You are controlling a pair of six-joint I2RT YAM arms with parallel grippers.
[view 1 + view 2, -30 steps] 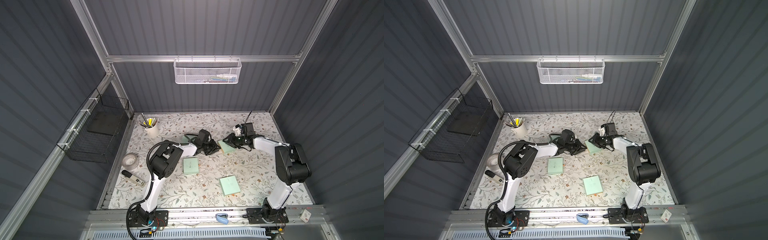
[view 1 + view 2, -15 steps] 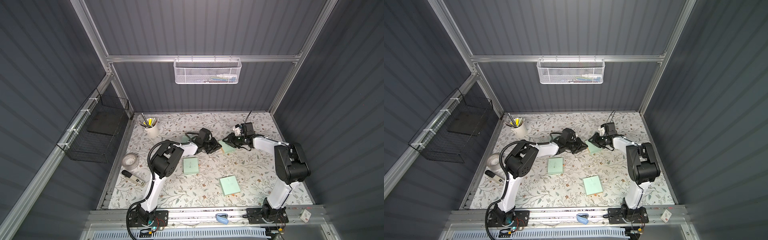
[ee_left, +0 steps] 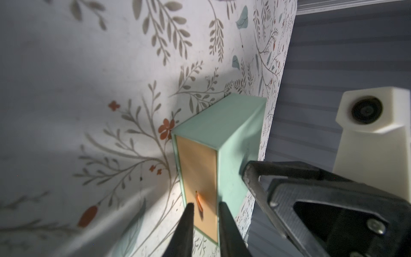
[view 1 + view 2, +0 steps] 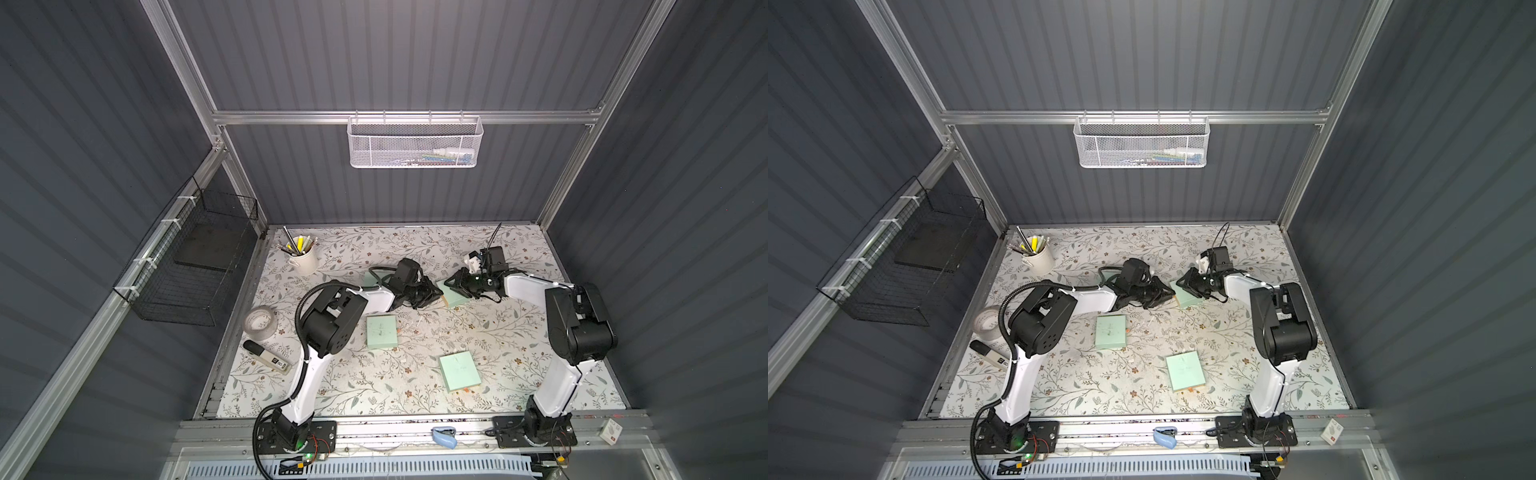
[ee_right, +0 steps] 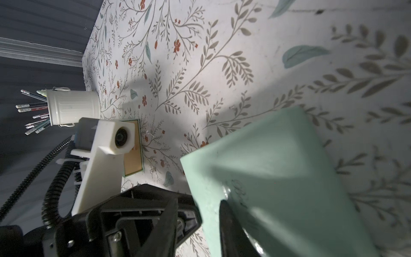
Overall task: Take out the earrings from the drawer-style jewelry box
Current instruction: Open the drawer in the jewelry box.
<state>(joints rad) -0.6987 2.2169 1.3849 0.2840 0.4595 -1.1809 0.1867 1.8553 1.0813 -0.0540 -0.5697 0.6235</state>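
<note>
A mint-green drawer-style jewelry box (image 4: 454, 300) sits mid-table, its tan drawer front (image 3: 198, 169) pushed in. My right gripper (image 5: 198, 211) is shut on the box (image 5: 278, 160) across its thickness, with one finger (image 3: 251, 175) pressed on its broad face. My left gripper (image 3: 206, 208) faces the drawer front. Its jaws stand slightly apart, one on each side of the small orange pull tab (image 3: 199, 201), and they do not touch it. In both top views the two grippers meet at this box (image 4: 1185, 300). The earrings are hidden.
Two more mint boxes lie flat nearer the front (image 4: 381, 330) (image 4: 460, 370). Another box (image 5: 133, 153) sits behind my left wrist. A white pencil cup (image 4: 303, 259), a tape roll (image 4: 259, 322) and a black marker (image 4: 270, 360) stand at the left.
My left gripper has edged slightly toward the held box. The right gripper and the box have hardly moved.
</note>
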